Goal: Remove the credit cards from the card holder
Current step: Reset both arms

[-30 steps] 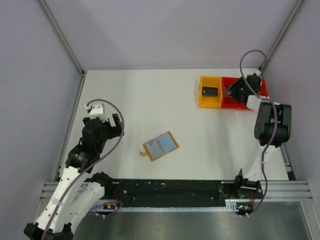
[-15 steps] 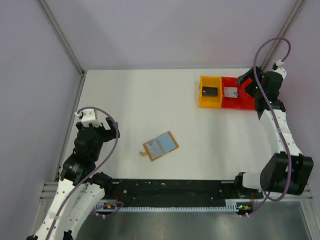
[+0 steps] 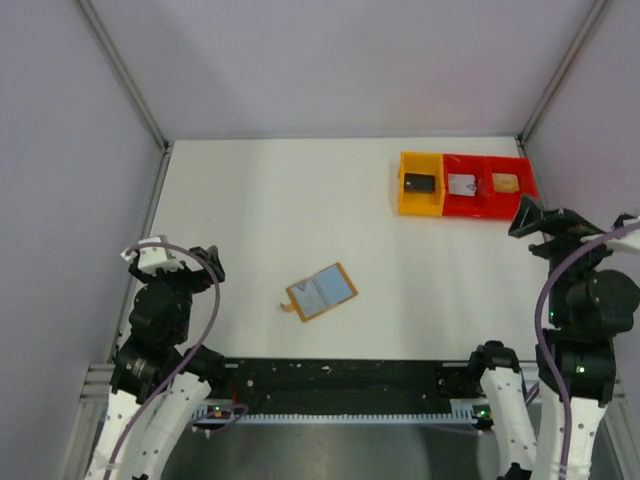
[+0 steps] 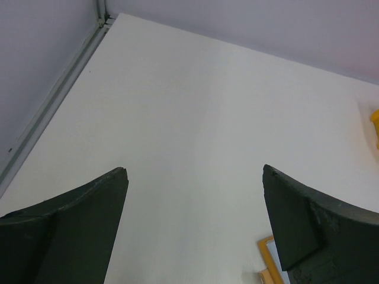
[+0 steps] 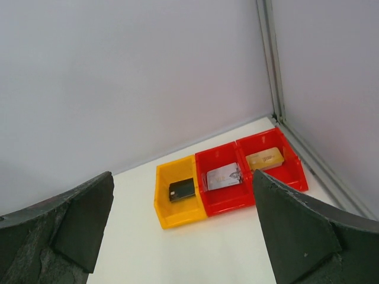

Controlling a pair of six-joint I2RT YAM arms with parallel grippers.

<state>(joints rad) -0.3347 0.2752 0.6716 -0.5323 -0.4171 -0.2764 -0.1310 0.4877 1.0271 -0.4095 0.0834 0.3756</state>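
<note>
The card holder (image 3: 321, 292) lies open and flat on the white table, a tan wallet with its grey-blue inner face up. I cannot tell separate credit cards from that inner face. A tan corner of the card holder (image 4: 267, 260) shows at the bottom of the left wrist view. My left gripper (image 3: 178, 258) is open and empty, well to the left of the wallet; the left wrist view (image 4: 194, 170) shows only bare table between its fingers. My right gripper (image 3: 548, 218) is open and empty, near the right edge below the trays; it also shows in the right wrist view (image 5: 182, 175).
A yellow tray (image 3: 404, 195) with a small black rectangle and two red trays (image 3: 480, 208) with a silver and a tan rectangle stand at the back right. They also show in the right wrist view: yellow tray (image 5: 163, 204), red trays (image 5: 228, 204). Frame posts and walls bound the table.
Both arms have drawn back toward the near edge. The right gripper has left the red trays and moved toward the near edge and right. The left gripper has moved up and left. The wallet has not moved.
</note>
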